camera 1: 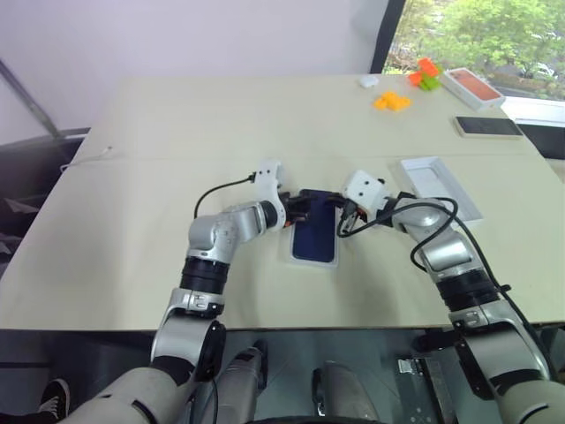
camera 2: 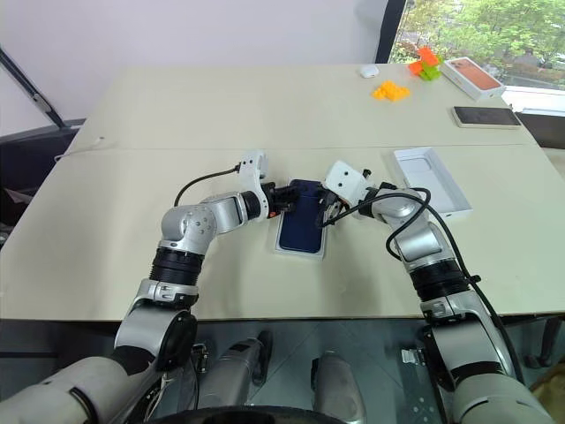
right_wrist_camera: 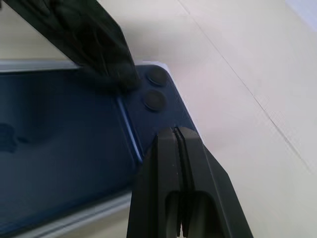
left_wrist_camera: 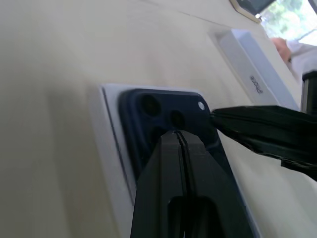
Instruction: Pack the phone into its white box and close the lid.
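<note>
Left eye view shows you the phone (camera 1: 315, 233), dark navy and glossy, back up with its camera cluster at the far end, lying in the white box (camera 1: 312, 261) near the table's (camera 1: 177, 132) middle. Your left gripper (camera 1: 300, 210) and right gripper (camera 1: 341, 218) are both pinched tight, empty, tips over the phone's far end. The lid (camera 1: 439, 184) sits to the right.

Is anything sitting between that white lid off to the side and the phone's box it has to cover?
The table between the lid and the white box is bare, but both shut grippers, left gripper and right gripper, rest over the camera end of the phone lying in the box. They would block the lid until moved away.
</note>
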